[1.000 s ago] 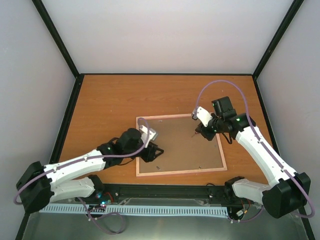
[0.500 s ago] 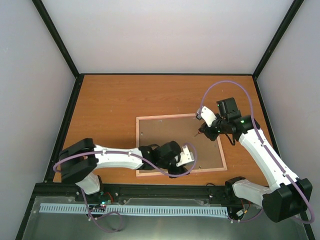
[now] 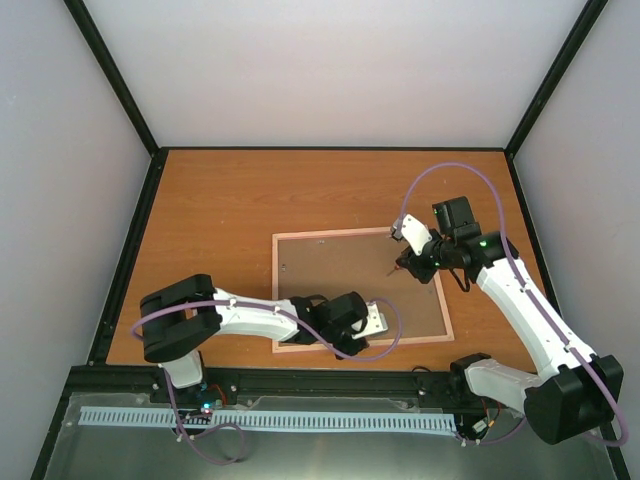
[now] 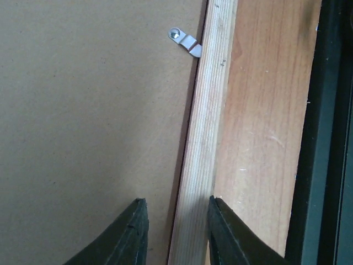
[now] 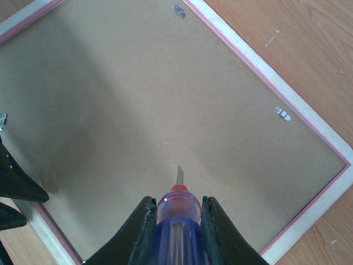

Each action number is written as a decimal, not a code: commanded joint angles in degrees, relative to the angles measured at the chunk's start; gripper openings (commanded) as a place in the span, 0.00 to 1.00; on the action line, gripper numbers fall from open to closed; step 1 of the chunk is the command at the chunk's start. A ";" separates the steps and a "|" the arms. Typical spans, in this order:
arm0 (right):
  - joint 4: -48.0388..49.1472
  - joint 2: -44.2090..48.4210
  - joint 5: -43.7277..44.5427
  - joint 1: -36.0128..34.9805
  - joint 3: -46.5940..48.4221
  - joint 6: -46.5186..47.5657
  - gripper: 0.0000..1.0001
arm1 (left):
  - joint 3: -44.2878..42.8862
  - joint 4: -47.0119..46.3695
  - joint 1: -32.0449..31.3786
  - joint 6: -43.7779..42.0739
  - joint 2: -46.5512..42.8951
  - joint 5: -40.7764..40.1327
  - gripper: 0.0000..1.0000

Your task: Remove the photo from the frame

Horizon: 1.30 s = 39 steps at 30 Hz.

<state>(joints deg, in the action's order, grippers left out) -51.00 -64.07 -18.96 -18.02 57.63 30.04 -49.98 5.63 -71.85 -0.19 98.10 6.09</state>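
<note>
The frame point(image 3: 275, 292) lay face down on the table point(image 3: 220, 200), toward 5 o'clock from its centre, brown board back point(image 3: 335, 275) upward. At the frame's 6 o'clock edge the left gripper point(image 4: 177, 200) straddled the wooden rail, one finger on each side; whether it pinched the rail could not be told. A metal clip point(image 4: 185, 40) sat at 3 o'clock from those fingers. Toward the frame's 2 o'clock corner, the right gripper point(image 5: 176, 200) clenched a screwdriver point(image 5: 176, 223), tip over the board.
</note>
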 commanded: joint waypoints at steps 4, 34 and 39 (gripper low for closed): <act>1.60 -0.25 -1.16 0.36 -0.61 -0.54 0.03 | 2.82 0.60 -0.57 -2.21 -2.62 -5.09 0.25; -7.96 -0.37 -10.27 0.31 3.40 6.58 0.03 | 4.32 1.16 0.94 -10.24 -10.25 -6.16 0.53; -9.28 -0.54 -10.95 0.27 3.25 6.81 0.03 | 2.88 -4.15 0.45 -11.17 -4.24 -6.34 0.44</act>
<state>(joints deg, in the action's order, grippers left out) -57.91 -64.36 -27.40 -18.02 59.66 35.46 -44.91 7.46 -70.52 -9.19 90.45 -1.58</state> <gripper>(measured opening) 0.181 0.472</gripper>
